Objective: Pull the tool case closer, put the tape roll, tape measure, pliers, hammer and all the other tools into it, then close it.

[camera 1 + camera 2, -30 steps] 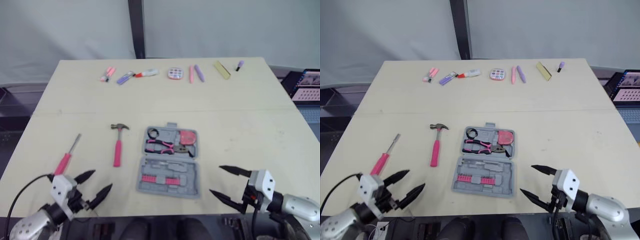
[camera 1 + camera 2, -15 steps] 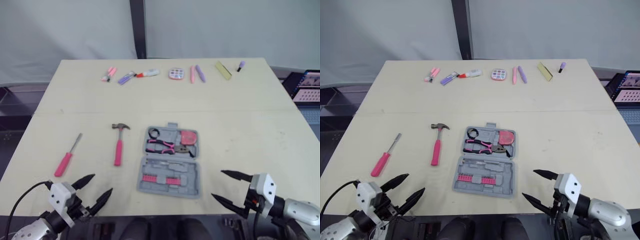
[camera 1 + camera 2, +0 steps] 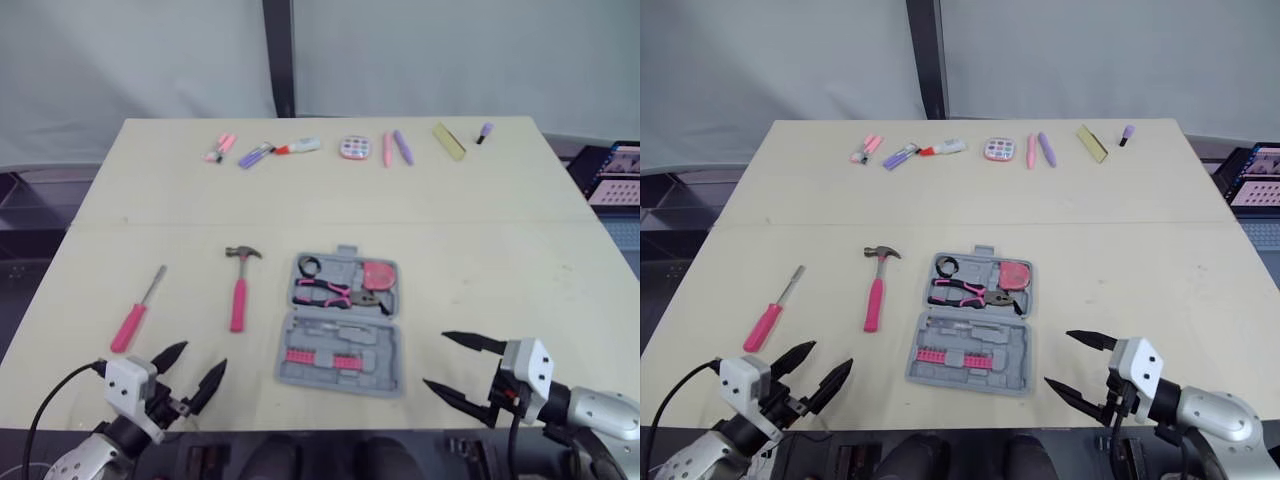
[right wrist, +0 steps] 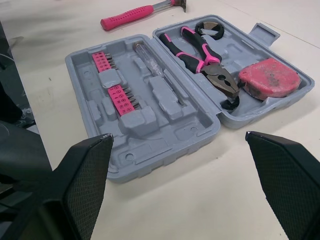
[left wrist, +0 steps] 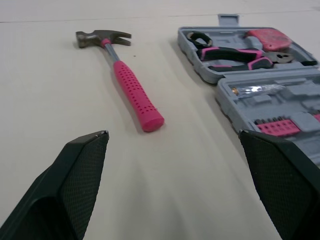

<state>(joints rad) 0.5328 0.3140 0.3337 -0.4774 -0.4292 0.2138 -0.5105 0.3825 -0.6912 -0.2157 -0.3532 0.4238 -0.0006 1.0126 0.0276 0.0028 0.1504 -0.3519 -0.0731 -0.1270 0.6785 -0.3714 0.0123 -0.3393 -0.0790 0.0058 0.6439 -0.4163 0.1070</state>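
Left hand [image 3: 205, 355] had stayed at the near edge, close to the screwdriver [image 3: 132, 318]; right hand [image 3: 434, 359] barely shifted. Both hands were spread, holding nothing. Open tool case [image 3: 343, 322] sat mid-way across the worktop [image 3: 480, 250], pliers [image 3: 325, 290] and tape measure [image 3: 376, 274] already seated. Loose hammer [image 3: 238, 295] lay just left of it (screwdriver further left). My judgement: take the hammer next, left hand straddling the pink grip crosswise, near its middle for balance.
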